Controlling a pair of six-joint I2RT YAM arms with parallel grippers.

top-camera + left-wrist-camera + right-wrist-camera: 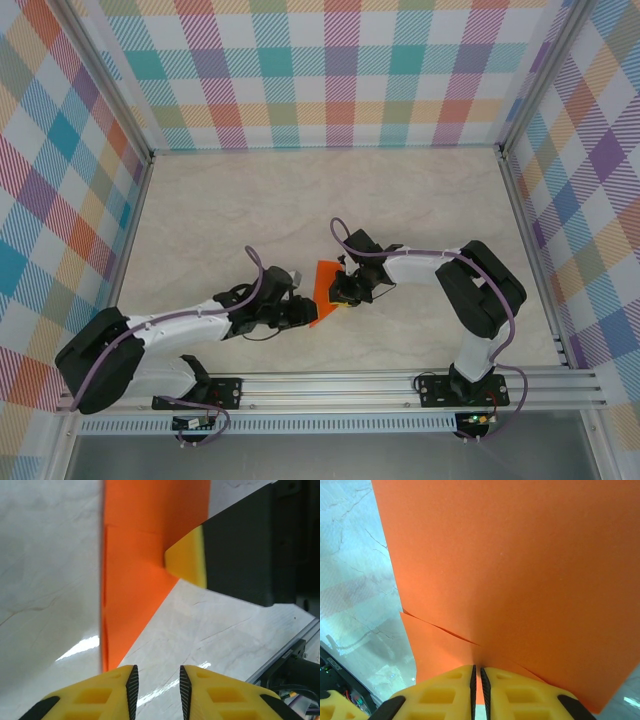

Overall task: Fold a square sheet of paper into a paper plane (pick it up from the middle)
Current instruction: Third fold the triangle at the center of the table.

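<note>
The bench (300, 200) is presenting a pale, marble-patterned surface with faint grey veining. Three upright panels are enclosing it: a back wall (330, 70), a left wall (50, 200) and a right wall (590, 180), all carrying a plaid print in teal, orange, purple, pink and yellow on white. Aluminium posts (110, 90) are running along the panel joints. A slotted aluminium rail (330, 385) is spanning the near edge. Light is reflecting off the glossy bench as bright streaks (75, 647) in the left wrist view.

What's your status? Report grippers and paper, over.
Right gripper slightly open over orange paper, folds showing. Left gripper open, empty, at the paper's pointed end. Nothing seen in the way.
</note>
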